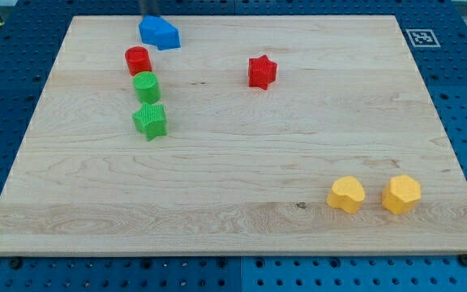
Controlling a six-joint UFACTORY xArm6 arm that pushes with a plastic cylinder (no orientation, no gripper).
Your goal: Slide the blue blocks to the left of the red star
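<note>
Two blue blocks, touching each other, lie near the board's top edge at the view's upper left. The red star sits well to their right and a little lower. A short piece of my dark rod shows at the view's top edge. My tip is right at the left blue block's top side, and I cannot tell whether it touches. I see no third blue block.
A red cylinder, a green cylinder and a green star form a column just below the blue blocks. Two yellow blocks lie at the lower right. A black-and-white marker lies off the wooden board's top right corner.
</note>
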